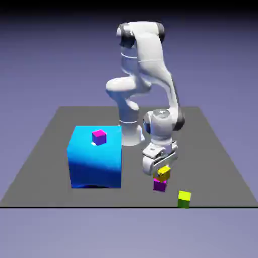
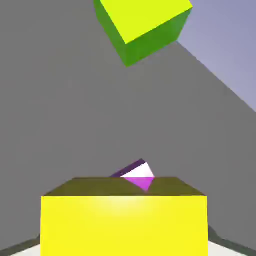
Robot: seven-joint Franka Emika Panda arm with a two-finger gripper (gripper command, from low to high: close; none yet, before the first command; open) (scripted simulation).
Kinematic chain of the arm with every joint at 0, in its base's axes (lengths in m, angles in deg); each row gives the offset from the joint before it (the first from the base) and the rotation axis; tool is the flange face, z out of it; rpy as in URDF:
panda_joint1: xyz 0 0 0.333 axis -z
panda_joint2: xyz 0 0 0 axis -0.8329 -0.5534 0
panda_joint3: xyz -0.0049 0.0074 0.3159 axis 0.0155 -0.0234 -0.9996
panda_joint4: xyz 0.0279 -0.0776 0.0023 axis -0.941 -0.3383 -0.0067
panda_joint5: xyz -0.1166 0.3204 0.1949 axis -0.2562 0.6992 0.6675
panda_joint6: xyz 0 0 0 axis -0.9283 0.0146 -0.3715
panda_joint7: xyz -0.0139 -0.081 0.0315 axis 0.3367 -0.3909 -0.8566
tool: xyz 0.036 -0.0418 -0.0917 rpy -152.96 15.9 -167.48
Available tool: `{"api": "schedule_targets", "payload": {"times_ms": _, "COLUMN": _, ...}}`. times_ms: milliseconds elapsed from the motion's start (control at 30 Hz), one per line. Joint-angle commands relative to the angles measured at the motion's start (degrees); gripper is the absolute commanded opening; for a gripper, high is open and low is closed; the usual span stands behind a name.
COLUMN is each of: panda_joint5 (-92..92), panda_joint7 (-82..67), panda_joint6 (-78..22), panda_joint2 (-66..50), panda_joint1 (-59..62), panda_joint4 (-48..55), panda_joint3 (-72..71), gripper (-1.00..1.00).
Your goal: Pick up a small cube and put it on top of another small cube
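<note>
Gripped the yellow cube in the end effector, just over the lower magenta cube; couldn't tell whether touching. Stood on a dark grey tabletop, before a blue-violet backdrop blackening toward twelve o'clock. From the lower magenta cube, showed the lime cube at four, the blue cube at ten.

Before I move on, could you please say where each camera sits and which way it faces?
Exterior: across the table, looking down at the whole arm.
Hand: on the hand, looking along the jaws; grey-white finger parts show beside the yellow cube.
Both share that cube, the lime cube and a magenta cube.
</note>
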State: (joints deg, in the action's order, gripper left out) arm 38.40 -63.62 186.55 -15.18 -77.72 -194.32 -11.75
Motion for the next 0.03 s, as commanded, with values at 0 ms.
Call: {"api": "schedule_targets", "payload": {"times_ms": 0, "panda_joint5": -0.74, "panda_joint7": 0.56, "panda_joint6": -1.84, "panda_joint2": 2.07, "panda_joint1": -0.37, "panda_joint4": -0.22, "panda_joint3": 0.56, "gripper": 1.0}}
